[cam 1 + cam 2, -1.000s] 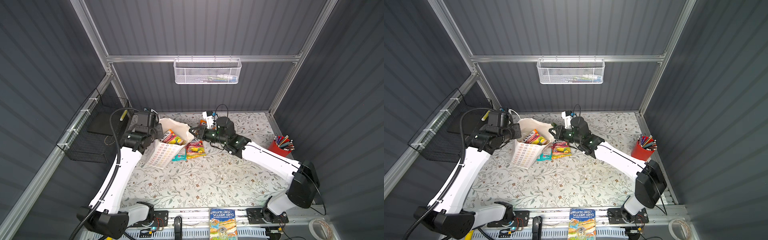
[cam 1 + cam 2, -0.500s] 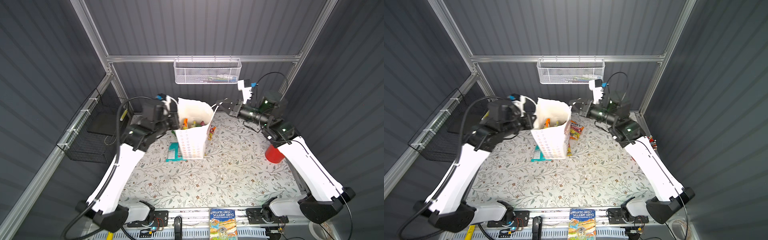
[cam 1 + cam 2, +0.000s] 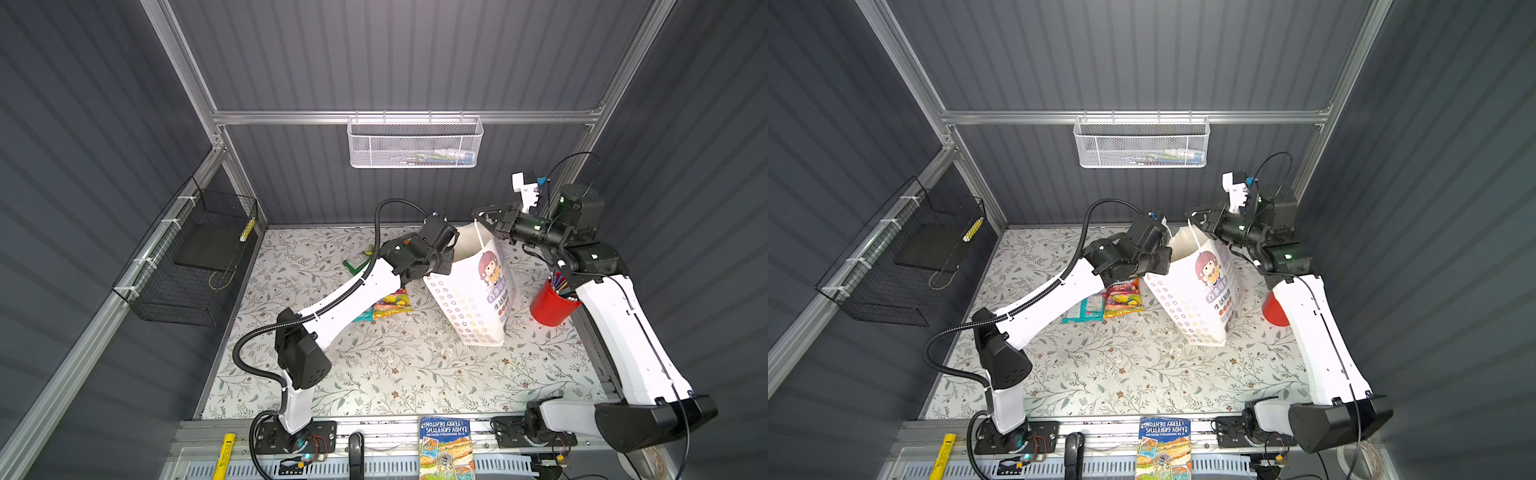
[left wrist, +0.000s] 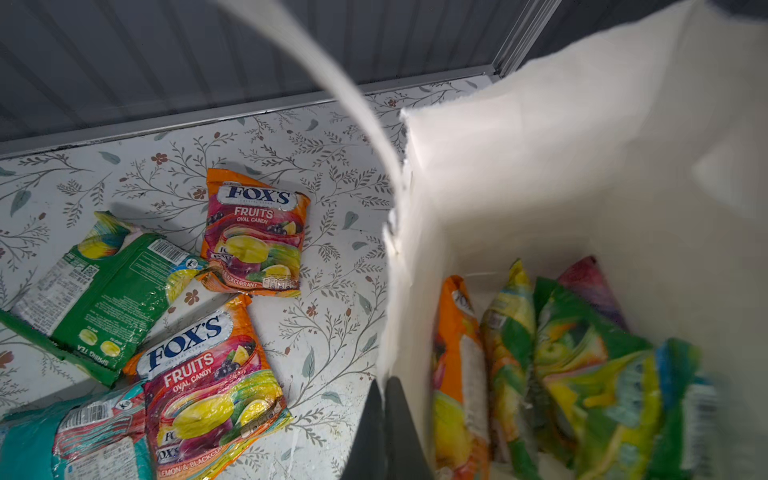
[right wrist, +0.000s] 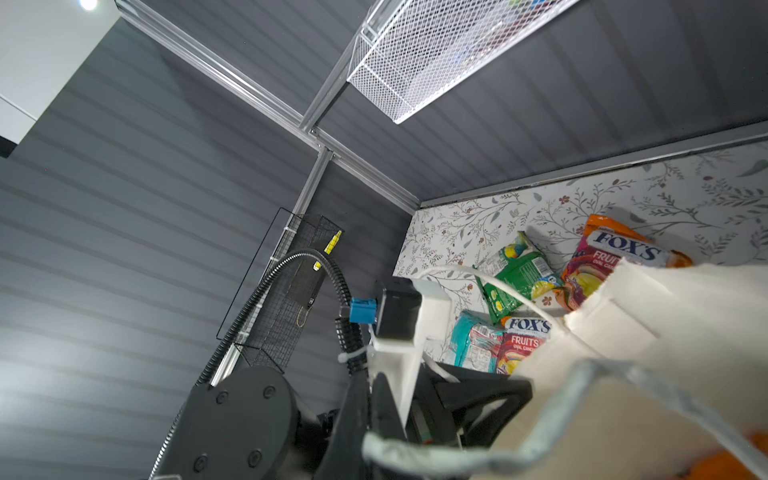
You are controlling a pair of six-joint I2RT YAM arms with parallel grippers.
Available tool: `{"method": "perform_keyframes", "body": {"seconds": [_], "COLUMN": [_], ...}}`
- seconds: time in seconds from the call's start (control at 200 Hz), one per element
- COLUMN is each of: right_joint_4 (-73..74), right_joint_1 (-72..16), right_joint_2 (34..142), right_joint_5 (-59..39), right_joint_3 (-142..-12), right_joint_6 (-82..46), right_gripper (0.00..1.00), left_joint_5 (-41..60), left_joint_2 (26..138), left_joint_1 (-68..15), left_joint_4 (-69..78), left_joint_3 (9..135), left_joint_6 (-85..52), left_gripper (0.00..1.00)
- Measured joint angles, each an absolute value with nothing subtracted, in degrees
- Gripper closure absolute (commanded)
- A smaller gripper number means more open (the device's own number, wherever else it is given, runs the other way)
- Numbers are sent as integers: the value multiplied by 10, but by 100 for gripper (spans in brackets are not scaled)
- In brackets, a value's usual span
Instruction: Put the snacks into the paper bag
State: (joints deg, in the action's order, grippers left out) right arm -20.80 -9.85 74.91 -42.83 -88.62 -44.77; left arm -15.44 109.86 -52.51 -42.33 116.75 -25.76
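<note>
While both arms meet at its mouth, the paper bag [image 3: 469,299] stands upright right of centre in both top views, cartoon girl facing out, just left of the red pencil cup [image 3: 548,309]. Whether its base rests on the floral table [image 3: 374,374] I cannot tell.

The left gripper [image 4: 384,399] has its jaws pinched together on the bag's near rim, low in the left wrist view. From the upper right of a top view comes the right gripper [image 3: 482,218], clamped tight on the bag's cord handle [image 5: 602,363] at the far side of the mouth.

Look inside — several snacks [image 4: 561,365] stand on end at the bottom of the bag, orange, yellow-green and purple.

Out on the table, left of the bag, lie four more:
- two orange FOX'S packets [image 4: 255,237], face up
- a green packet [image 4: 104,286] overlapping the edge of one
- a teal packet [image 4: 37,449] in the lower left corner of the wrist view

In both top views the left arm covers much of this group.
</note>
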Motion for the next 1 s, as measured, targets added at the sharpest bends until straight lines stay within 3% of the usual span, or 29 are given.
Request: {"method": "perform_keyframes", "body": {"seconds": [0.235,0.4,0.69,0.811,1.001], "right_joint_4": [-165,-136,-128,-121,-109], "right_joint_1": [-56,-48,-25,-4,21], "right_joint_2": [712,664,621,621,621], "right_joint_5": [-458,-457,-464,-474,-487], "right_joint_3": [-778,-677,-663,-663,-655], "right_joint_6": [-463,-460,-448,-452,-461], "right_gripper": [100,100,100,100,98], "left_joint_5": [-183,-211,-234,-234,-234], "left_joint_2": [1100,1073,1008,981,977], "left_joint_1": [-542,-565,-573,-573,-573], "left_joint_4": [-415,-362,-313,-306,-292], "left_joint_3": [1165,1062,984,960,961], "left_joint_6": [-258,-263,-279,-282,-284], "left_gripper": [100,100,98,83,39]}}
